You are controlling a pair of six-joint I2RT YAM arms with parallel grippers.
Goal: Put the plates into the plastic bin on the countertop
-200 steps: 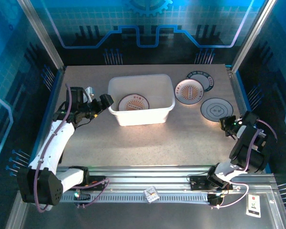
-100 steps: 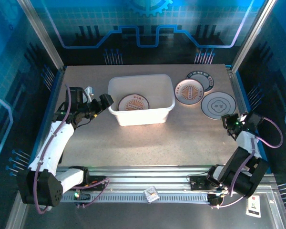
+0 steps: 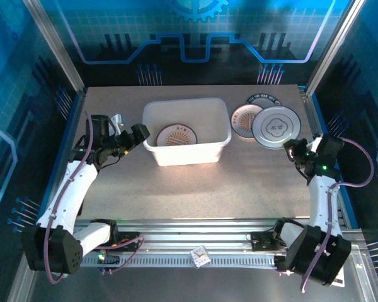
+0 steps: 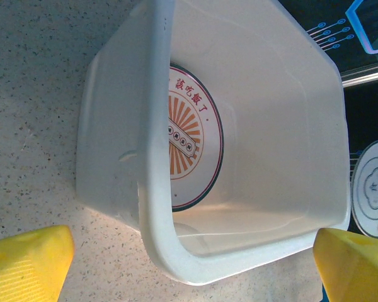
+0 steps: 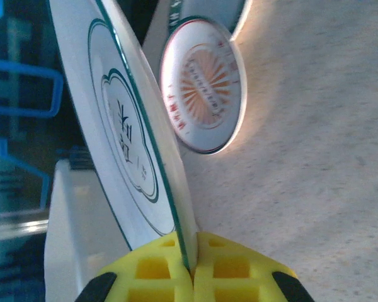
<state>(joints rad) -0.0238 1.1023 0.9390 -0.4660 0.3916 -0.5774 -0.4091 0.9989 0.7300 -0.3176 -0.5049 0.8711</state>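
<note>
Small white packet [image 3: 200, 257], blue gear-patterned backdrop [image 3: 195, 25]

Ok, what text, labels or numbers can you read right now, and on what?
"該吃飯了", red, my best reading: face of the sunburst plate in the plastic bin.
Red characters on the second sunburst plate on the countertop: blurred, unreadable.
Dark characters centred on the white plate in the right end effector: not legible.
The small tag at the near edge: too small.

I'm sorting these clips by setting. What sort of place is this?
Probably a robot demo or lab cell, not a kitchen: blue lit panels wall in a speckled countertop, with metal rails along its near edge.
</note>
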